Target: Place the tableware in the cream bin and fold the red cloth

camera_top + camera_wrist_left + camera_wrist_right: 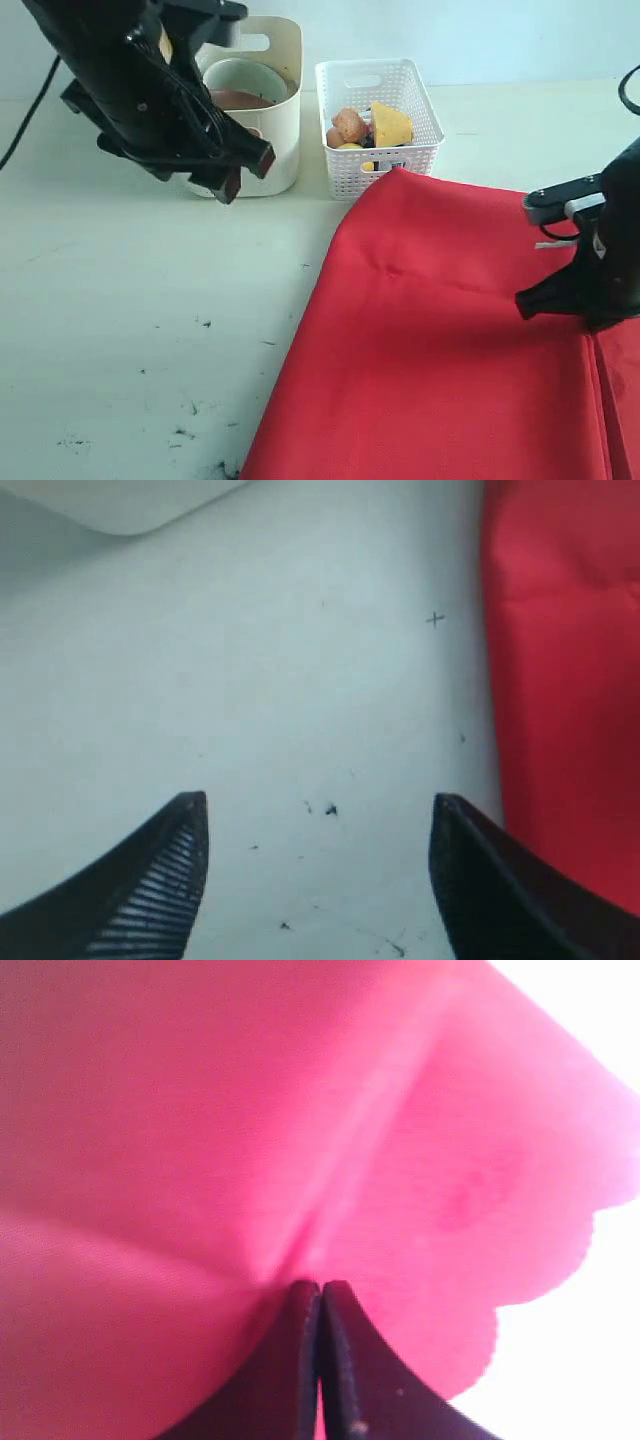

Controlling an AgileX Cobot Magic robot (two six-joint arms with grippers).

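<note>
Left fingers: spread wide with nothing between them; hanging above bare counter, just in front of the cream bin and clear of the cloth.
Right fingers: pressed tight together, holding nothing, at a pucker of the red cloth; creases fanning out from the tips in the right wrist view.
Red cloth: spread over the right half of the counter; far corner reaching the foot of the white lattice basket; near end running off the bottom of the exterior view; long left edge also in the left wrist view, beside the open fingers but not touching them.
Cloth edge: scalloped border seen against a bright background in the right wrist view; a straight fold line in the exterior view running down from the right fingers near the right border.
Cream bin: upright at the back of the counter, just left of the basket, partly hidden by the left arm.
Inside the bin: pale bowl on top, brown plate showing under it; anything else hidden.
White lattice basket: holding a yellow wedge and a brownish egg; the rest too small to tell.
Counter: pale, marked with dark specks near the front.
</note>
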